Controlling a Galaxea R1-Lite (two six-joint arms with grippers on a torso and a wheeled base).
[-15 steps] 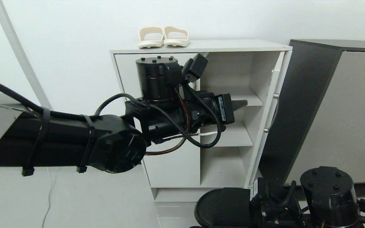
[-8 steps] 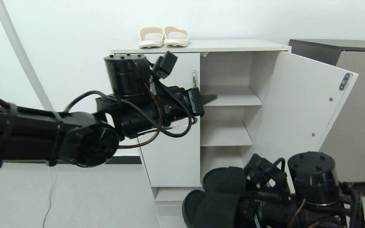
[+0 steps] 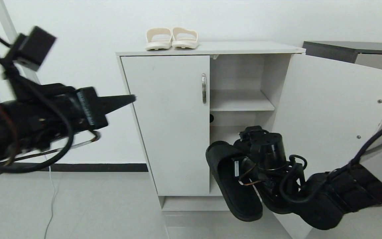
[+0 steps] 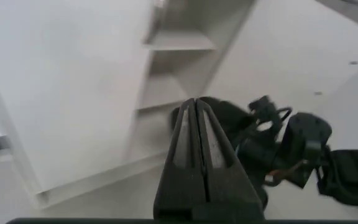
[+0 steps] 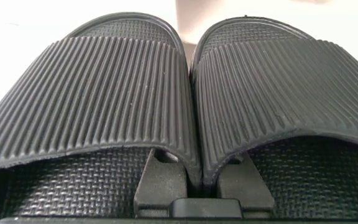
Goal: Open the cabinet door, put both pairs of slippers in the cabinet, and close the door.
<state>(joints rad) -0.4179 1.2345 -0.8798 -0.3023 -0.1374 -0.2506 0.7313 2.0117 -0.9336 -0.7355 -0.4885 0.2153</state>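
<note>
In front of the white cabinet's [image 3: 211,48] open right half, the right hand [image 5: 202,186] is gripping the pair of black slippers [image 3: 234,181], its fingers clamping the two inner edges so the slippers are lying side by side. Just beyond that hand the shelves [image 3: 240,103] are standing exposed, and the open door [image 3: 327,109] is standing wide to its right. The left hand [image 3: 126,98], fingers pressed together, is hovering out to the left of the cabinet, pointing toward the closed left door [image 3: 171,126]. The cream slippers [image 3: 172,38] are sitting on the cabinet top, well above both hands.
</note>
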